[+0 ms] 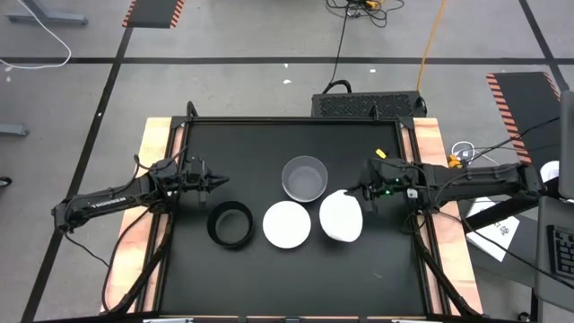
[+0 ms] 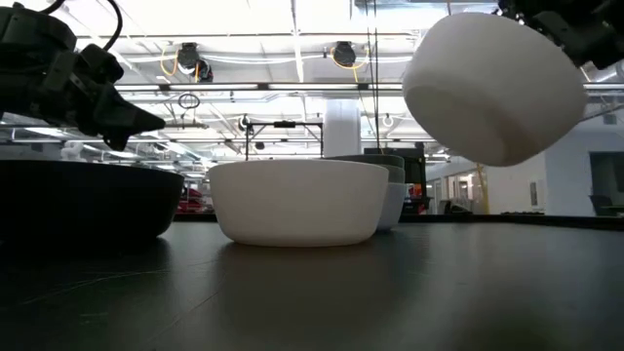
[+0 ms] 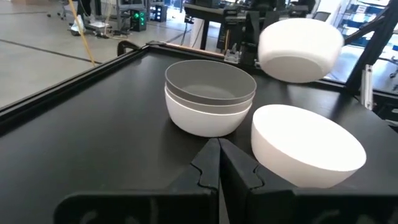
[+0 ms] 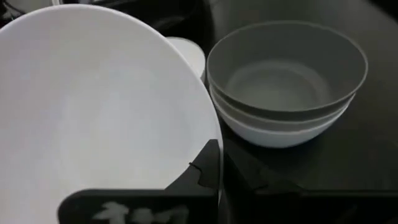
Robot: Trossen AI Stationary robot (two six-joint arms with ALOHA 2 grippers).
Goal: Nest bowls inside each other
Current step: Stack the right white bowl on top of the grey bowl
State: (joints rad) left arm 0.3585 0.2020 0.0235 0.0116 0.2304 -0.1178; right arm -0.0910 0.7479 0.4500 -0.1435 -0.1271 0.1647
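Observation:
My right gripper (image 1: 357, 193) is shut on a white bowl (image 1: 341, 216), which hangs tilted above the table (image 2: 492, 88). Beside it a second white bowl (image 1: 287, 224) and a black bowl (image 1: 230, 224) rest on their bases. A stack with a grey bowl on top and a white one below (image 1: 305, 178) stands farther back (image 3: 210, 96). My left gripper (image 1: 222, 182) is shut and hovers above the table beyond the black bowl, pointing at the stack, touching nothing. My right gripper (image 4: 217, 165) holds the white bowl by its rim (image 4: 210, 127), on the side toward the table's far edge. One finger is inside the bowl and one outside. The fingers come from the right, slanting down. The bowl is lifted clear and tilted (image 2: 492, 88).
The black table top has a raised rim (image 1: 296, 121) with wooden boards at the left and right sides. Free room lies along the near edge and in the far left part. Cables and a dark box lie on the floor beyond the far edge.

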